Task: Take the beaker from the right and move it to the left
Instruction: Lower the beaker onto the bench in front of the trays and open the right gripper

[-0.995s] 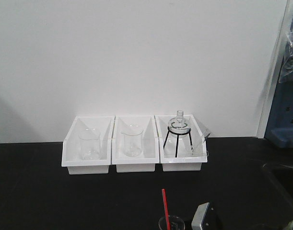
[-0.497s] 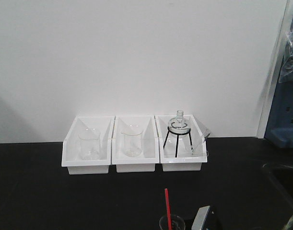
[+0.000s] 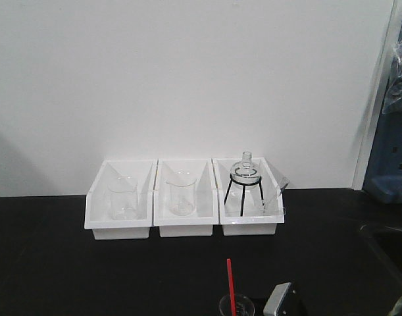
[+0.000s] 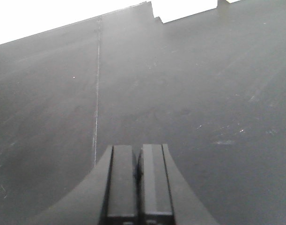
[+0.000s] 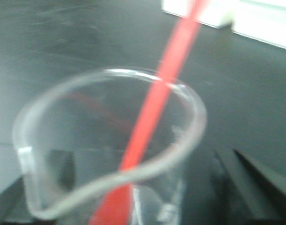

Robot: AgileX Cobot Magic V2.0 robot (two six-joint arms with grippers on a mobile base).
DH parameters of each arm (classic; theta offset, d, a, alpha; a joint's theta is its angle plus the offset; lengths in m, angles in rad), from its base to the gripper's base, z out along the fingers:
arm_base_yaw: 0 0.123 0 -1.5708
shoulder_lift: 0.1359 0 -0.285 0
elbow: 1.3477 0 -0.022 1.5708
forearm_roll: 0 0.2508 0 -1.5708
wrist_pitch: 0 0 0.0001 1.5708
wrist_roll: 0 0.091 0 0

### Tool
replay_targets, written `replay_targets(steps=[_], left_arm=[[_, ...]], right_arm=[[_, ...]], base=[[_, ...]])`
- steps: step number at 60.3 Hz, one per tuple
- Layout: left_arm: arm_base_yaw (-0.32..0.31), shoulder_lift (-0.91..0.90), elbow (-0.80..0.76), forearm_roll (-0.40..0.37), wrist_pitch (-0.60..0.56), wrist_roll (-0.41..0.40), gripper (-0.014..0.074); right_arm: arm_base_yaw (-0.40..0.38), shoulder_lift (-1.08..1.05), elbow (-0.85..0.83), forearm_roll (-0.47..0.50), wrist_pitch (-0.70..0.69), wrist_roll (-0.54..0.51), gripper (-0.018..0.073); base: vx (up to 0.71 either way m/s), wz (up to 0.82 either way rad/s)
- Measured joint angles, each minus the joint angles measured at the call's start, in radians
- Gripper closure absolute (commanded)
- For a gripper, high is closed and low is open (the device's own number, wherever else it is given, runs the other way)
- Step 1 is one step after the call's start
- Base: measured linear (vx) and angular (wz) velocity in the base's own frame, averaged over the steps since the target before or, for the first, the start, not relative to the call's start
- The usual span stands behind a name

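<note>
A black table runs the width of our front view, and along its back edge, against the white wall, stand three white bins; two hold plain clear beakers and the rightmost holds a round flask on a black tripod.

At the table's near edge, right of centre, we see the beaker cut off by the bottom of the front view, its thin red rod rising upright from it. Just to its right sits the grey body of the right gripper.

From the right wrist, the beaker fills the view directly ahead, mouth up and long axis vertical, with the red rod leaning across its rim. Dark shapes flank the glass low on both sides, so we judge the right fingers are around it, though the blur keeps us from saying whether they grip it or stand released.

The left gripper faces bare table, its fingers pressed together on nothing. The right arm is plainly the nearer one, and the beaker's destination is the spot where it already stands.
</note>
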Motion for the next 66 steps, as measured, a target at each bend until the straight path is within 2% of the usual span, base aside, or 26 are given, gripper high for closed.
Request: replay_targets(steps=[28,40,45,53,60,66], left_arm=[[0.0,0.0,0.0,0.0,0.0,0.0,0.0603],[0.0,0.0,0.0,0.0,0.0,0.0,0.0603],[0.0,0.0,0.0,0.0,0.0,0.0,0.0603],[0.0,0.0,0.0,0.0,0.0,0.0,0.0603],[0.0,0.0,0.0,0.0,0.0,0.0,0.0603],[0.0,0.0,0.0,0.0,0.0,0.0,0.0603]], right_arm=[[0.0,-0.108,0.203,0.098,0.003,0.01,-0.01],[0.0,-0.234,0.306,0.14,0.024,0.007,-0.0027],[0.0,-0.305,0.346,0.146,0.065,0.006,0.0029],[0.0,-0.465,0.403,0.147,0.176,0.004,0.0172],[0.0,-0.638,0.435,0.144,0.297,0.027,0.0344],[0.0,-0.825,0.442,0.141,0.424,0.116,0.0496]], base=[[0.0,0.0],[0.0,0.0],[0.0,0.0],[0.0,0.0],[0.0,0.0],[0.0,0.0]])
